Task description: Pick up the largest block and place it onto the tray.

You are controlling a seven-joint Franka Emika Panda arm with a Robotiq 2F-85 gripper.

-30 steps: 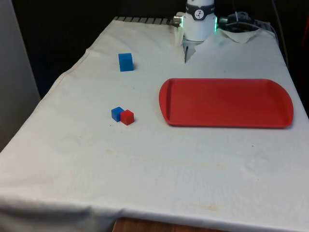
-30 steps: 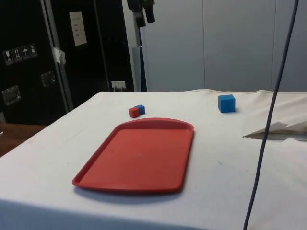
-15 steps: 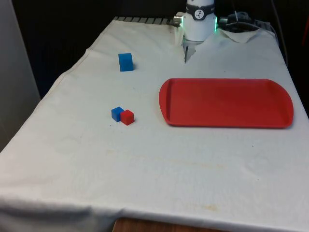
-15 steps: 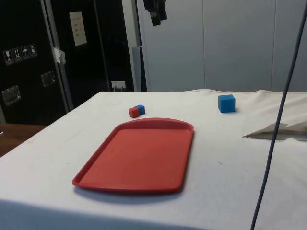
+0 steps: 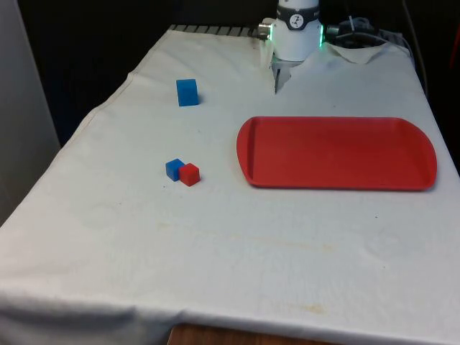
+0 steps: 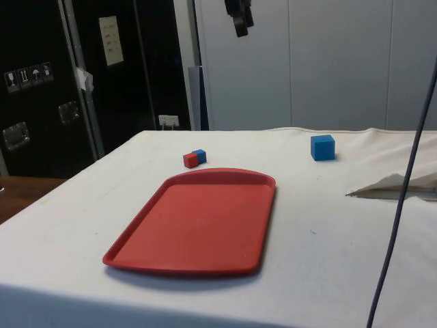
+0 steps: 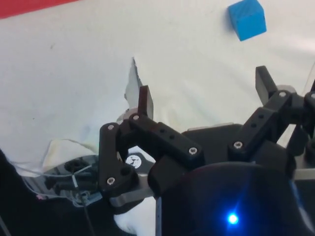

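— White cloth covers the table (image 5: 237,244); where does the big blue block (image 5: 187,92) sit?
— Alone toward the far end on the front view's left, well apart from the red tray (image 5: 336,152).
— What has changed?
— In the side view the gripper (image 6: 240,19), high above the table, has drifted toward the block's side over the last second. I judge it is approaching; nothing is lifted yet.
— Its jaws?
— In the wrist view the gripper (image 7: 203,91) is spread wide, holding nothing.
— And the tray?
— Bare. The small blue block (image 5: 174,169) and small red block (image 5: 190,174) touch, beside it.
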